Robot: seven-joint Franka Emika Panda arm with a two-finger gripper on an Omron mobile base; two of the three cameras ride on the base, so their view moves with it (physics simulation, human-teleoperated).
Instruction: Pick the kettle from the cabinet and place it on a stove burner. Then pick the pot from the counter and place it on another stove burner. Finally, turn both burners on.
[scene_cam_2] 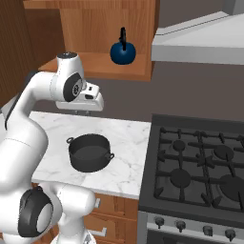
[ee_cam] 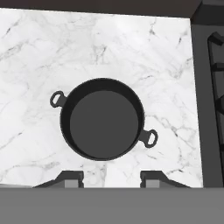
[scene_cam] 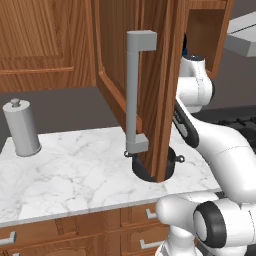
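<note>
The counter (scene_cam_2: 124, 143) carries the pot (scene_cam_2: 88, 151) and a grey canister (scene_cam: 21, 127). The cabinet (scene_cam_2: 95, 69) shelf carries the kettle (scene_cam_2: 123, 51).

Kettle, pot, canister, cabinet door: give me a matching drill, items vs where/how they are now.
Items:
1. kettle
2. pot
3. canister
4. cabinet door

States:
A. swung open
B. on the counter, next to the stove
C. on the cabinet shelf
D. at the counter's far left end

Pairs: 1-C, 2-B, 3-D, 4-A

Blue kettle (scene_cam_2: 124, 52) in cabinet (scene_cam_2: 107, 33)
</note>
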